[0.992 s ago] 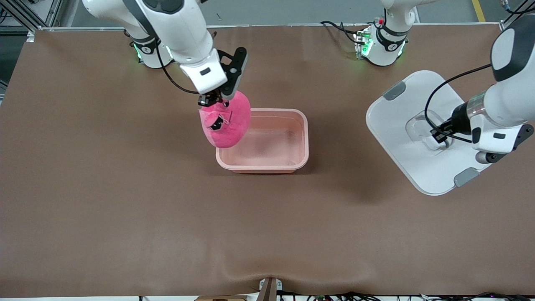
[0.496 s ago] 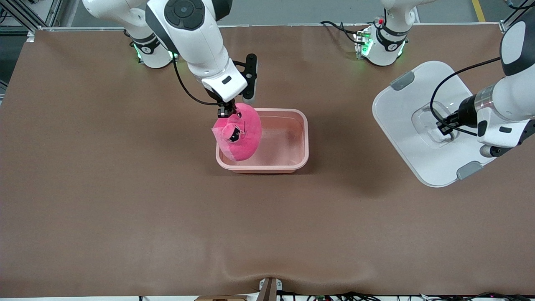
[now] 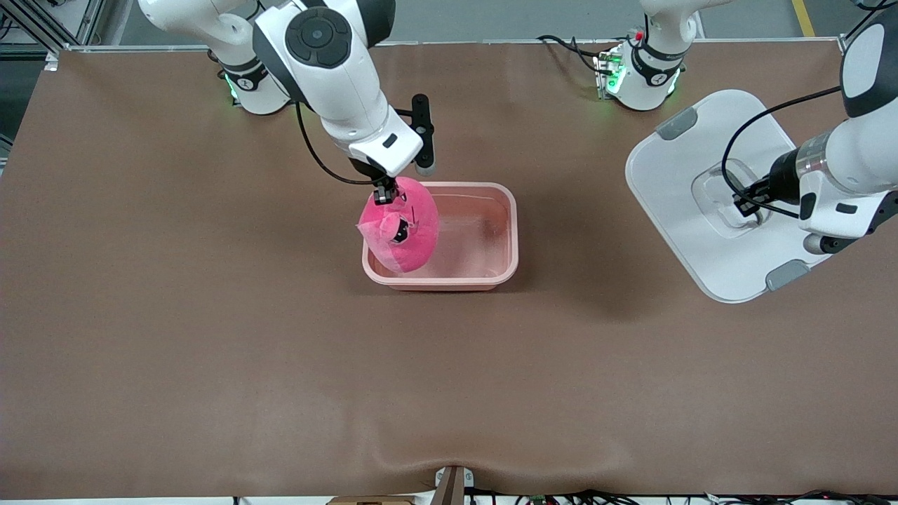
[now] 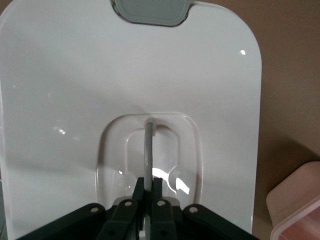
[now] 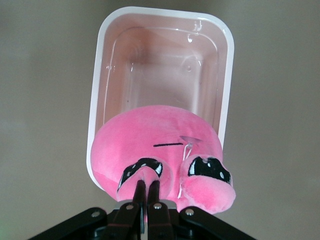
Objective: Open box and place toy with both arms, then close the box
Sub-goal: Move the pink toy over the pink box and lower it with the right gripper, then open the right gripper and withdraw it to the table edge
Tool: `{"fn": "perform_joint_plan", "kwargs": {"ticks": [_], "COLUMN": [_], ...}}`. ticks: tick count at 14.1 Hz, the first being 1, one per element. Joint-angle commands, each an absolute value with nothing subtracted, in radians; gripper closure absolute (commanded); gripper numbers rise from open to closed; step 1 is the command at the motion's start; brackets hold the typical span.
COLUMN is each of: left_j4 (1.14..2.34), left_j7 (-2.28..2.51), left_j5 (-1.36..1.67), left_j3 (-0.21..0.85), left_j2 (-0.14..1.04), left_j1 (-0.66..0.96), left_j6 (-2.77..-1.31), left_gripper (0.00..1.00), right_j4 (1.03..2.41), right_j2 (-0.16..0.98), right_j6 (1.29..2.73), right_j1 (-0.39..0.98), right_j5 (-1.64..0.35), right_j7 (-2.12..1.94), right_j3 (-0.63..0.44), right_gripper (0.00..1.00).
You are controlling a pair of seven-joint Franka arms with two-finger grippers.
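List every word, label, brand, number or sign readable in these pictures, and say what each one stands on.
None can be read.
The toy has only a stitched face and a small tag with no legible print.
The box, the lid and the table cover are plain.
Small dark marks on the arm bases are too small to read.

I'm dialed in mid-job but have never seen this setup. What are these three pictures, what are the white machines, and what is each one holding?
They are two white robot arms at a brown table. The wide picture looks down from across the table; the other two come from cameras on each arm's wrist. The right gripper is shut on a pink plush toy, dangling it over the open pale pink box. The left gripper is shut on the clear handle of the white lid, holding it up toward the left arm's end of the table.
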State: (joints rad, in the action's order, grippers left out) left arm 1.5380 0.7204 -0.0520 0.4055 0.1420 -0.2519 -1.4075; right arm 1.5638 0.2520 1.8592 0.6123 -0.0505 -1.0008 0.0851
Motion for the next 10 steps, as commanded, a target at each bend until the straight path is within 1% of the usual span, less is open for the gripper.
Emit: {"fn": "perform_joint_plan", "kwargs": {"ticks": [1, 8, 9, 10], "left_j4": [1.554, 1.585, 1.585, 1.585], "left_j7": [0.715, 0.721, 0.721, 0.721], "left_j5": [-0.029, -0.02, -0.02, -0.02], "left_j3": [0.411, 0.417, 0.419, 0.419], "left_j2": [0.098, 0.094, 0.095, 0.095], "left_j1": [-0.259, -0.252, -0.252, -0.252], "left_j6": [-1.378, -1.379, -1.379, -1.379], "left_gripper": [1.0, 1.0, 1.0, 1.0], "right_j4": [1.568, 1.577, 1.577, 1.577], "right_j2": [0.249, 0.249, 0.249, 0.249], "right_j6": [1.879, 1.891, 1.891, 1.894], "right_j1": [0.618, 0.609, 0.609, 0.606], "right_j5": [-0.025, 0.0, 0.0, 0.0], "right_j7": [-1.032, -1.054, -1.054, -1.052], "right_j3": [0.077, 0.075, 0.075, 0.074], "right_gripper": [1.0, 1.0, 0.82, 0.52]}}
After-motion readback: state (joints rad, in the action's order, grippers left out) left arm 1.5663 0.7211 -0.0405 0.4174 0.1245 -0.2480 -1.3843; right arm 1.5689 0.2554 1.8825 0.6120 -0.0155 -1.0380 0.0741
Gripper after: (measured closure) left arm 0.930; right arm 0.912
